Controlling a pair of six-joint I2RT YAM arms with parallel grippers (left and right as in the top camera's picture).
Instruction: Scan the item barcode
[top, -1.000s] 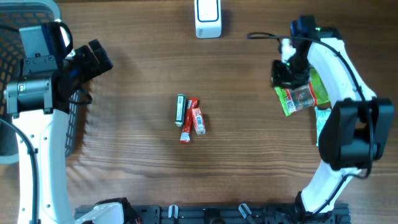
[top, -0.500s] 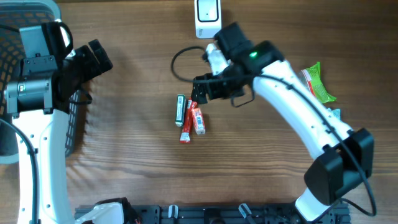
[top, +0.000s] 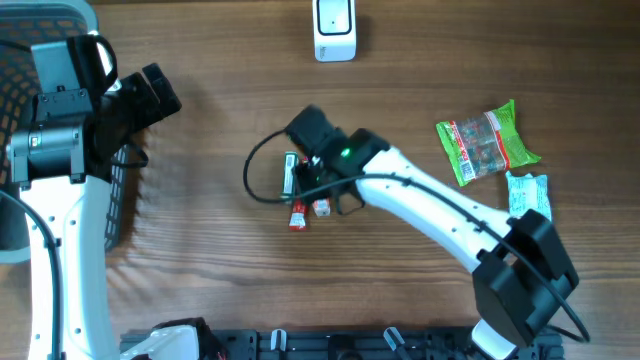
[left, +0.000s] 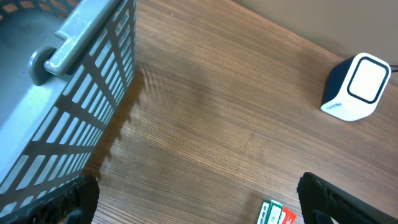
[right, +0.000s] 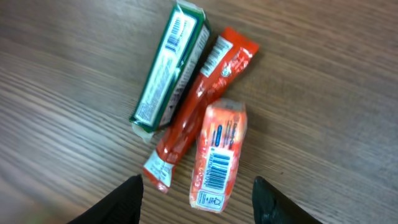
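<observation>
The right arm has swung off the green snack bag (top: 487, 143) at 3 o'clock to the centre of the bench (top: 200, 290), its end effector (right: 202, 202) parted and empty over the orange pack (right: 217, 155), barcode up, so a pick looks next. A red sachet (right: 199, 106) touches that pack, a green stick pack (right: 171, 68) beside it, crowding the grasp. The scanner (top: 334, 30) waits at 12 o'clock; the left end effector (left: 199, 208) gapes wide by the basket (top: 30, 60) at 9 o'clock.

One of each is counted: green box (right: 171, 68), red stick pack (right: 199, 106), orange pack (right: 217, 152) with printed barcode, green snack bag (top: 487, 143), pale blue wrapper (top: 528, 193), white scanner (top: 334, 28), grey slatted basket (left: 74, 93). Five of these are wrapped goods. Robot arms are counted at two: left arm (top: 55, 150), right arm (top: 430, 205).
</observation>
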